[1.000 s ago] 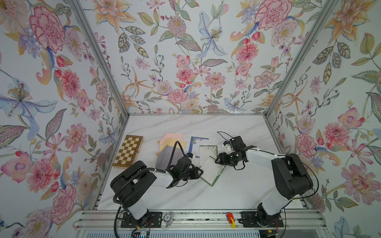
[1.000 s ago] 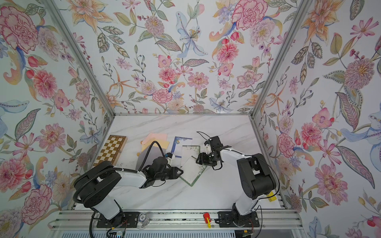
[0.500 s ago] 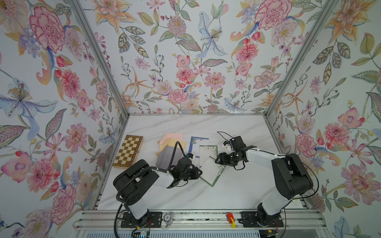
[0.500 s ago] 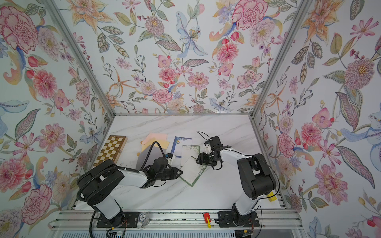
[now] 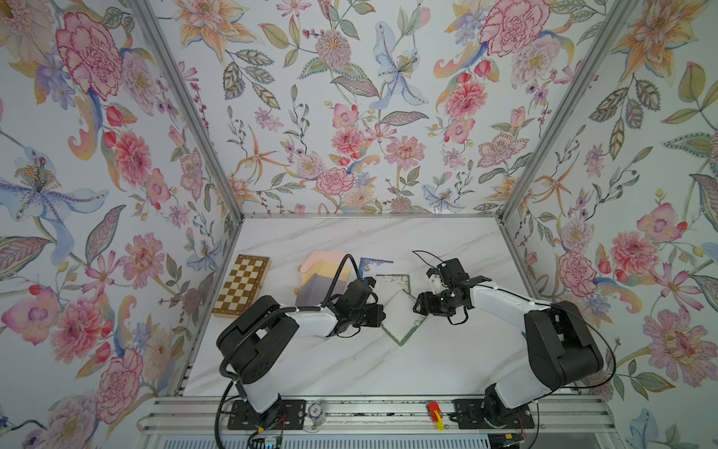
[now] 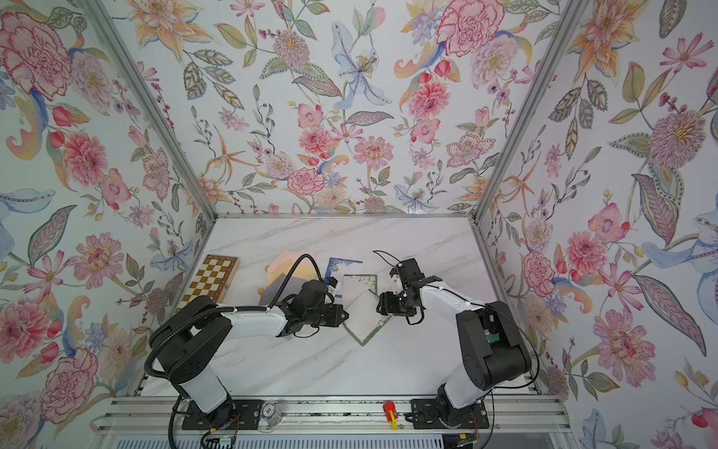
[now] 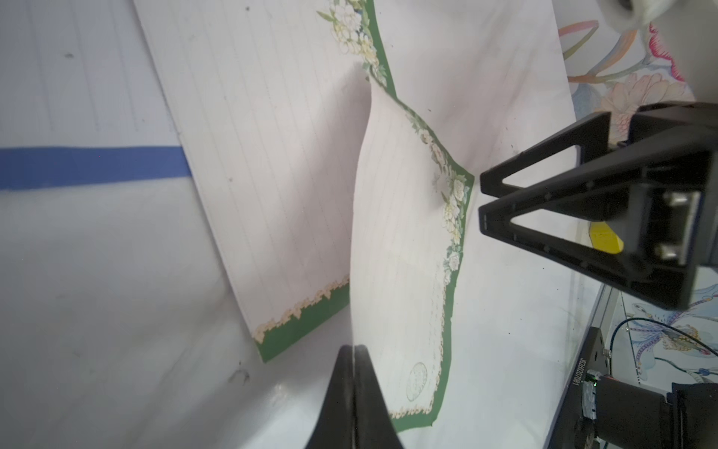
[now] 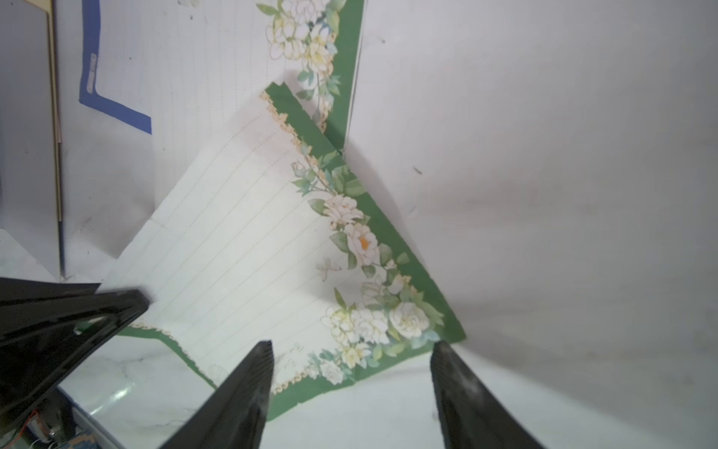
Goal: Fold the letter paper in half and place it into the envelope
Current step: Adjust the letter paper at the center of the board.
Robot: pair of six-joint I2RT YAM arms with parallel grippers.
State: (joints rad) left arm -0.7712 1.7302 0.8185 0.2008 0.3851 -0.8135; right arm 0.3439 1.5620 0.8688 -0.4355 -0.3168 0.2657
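Letter paper, grip: a lined white sheet with a green floral border (image 7: 404,252). One long edge is pinched between the closed fingers of the left gripper (image 7: 354,352). That edge is raised off the white marble table (image 5: 349,369), and the sheet bows upward from it.
Opposite side: the right gripper (image 8: 351,346) has its fingers spread wide and holds nothing. The flowered corner lies just off its tips.
Key relation: the sheet lies between the two grippers, diamond-wise to the table front. Its long axis slants from near-left to far-right, so the short end faces the right fingers.
Nearer arm: the left already has the sheet. The right is just beside the corner, and I cannot tell whether it touches.
Judgement: halving likely means carrying the near short end along that axis onto the far one.
Underneath: a second green-bordered lined sheet (image 7: 272,194) lies flat, and the far end of the held sheet overlaps it. A blue-bordered sheet (image 5: 373,266) lies just behind.
Envelopes: a stack of pink, yellow and grey flat paper pieces (image 5: 322,272), taken for envelopes, sits behind the left wrist, apart from the held sheet.
Hidden: in both top views the left fingertips are masked by the arm itself. The stack is partly covered by arm and cable. No envelope opening is visible, and which one is meant is unclear.
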